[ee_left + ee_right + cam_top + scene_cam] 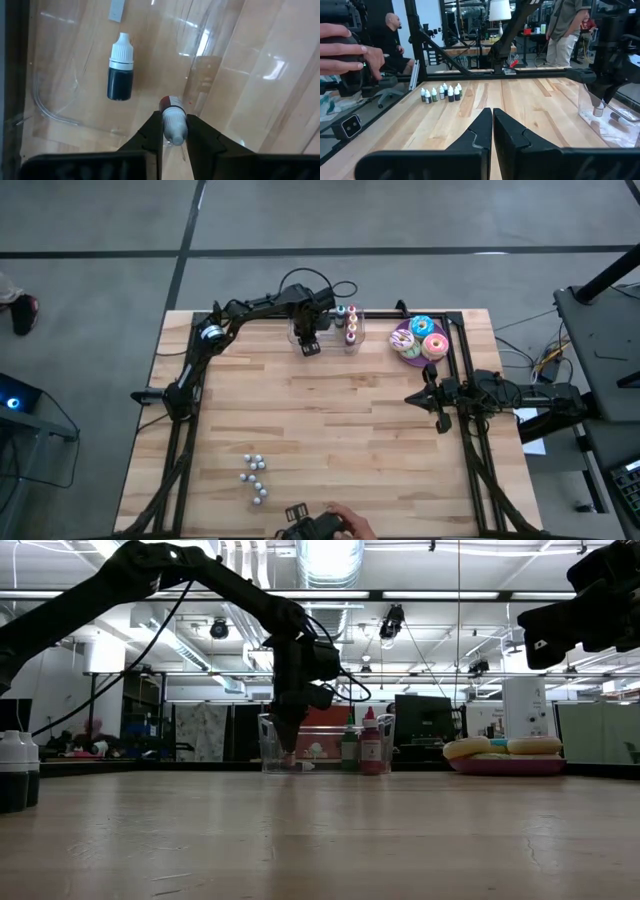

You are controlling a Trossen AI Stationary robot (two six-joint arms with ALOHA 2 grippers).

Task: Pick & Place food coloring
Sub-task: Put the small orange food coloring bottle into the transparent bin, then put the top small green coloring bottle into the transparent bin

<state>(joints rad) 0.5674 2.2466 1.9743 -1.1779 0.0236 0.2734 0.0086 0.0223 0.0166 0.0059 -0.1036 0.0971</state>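
Observation:
My left gripper (308, 343) reaches down into a clear plastic box (327, 348) at the table's far edge and is shut on a tiny food coloring dropper bottle (172, 117) with a white cap and red body. A second, dark bottle (120, 72) lies on its side on the box floor. Taller bottles with coloured caps (351, 322) stand upright in the box's right part. Several more tiny white-capped bottles (255, 476) stand near the table's near edge. My right gripper (428, 396) waits shut at the right side, above the table. My left gripper pinches the red bottle by its white cap (175, 127) between the two fingers, coming from above and pointing down. The bottle is upright below the fingers, red body (169, 103) lowest, inside the box. Whether its base touches the box floor, I cannot tell.
A purple plate (402, 348) with pink, blue and green doughnuts sits right of the box. A dark frame (462, 370) borders the table. A person's hand (348, 523) holds a dark device at the near edge. Bare wood lies mid-table.

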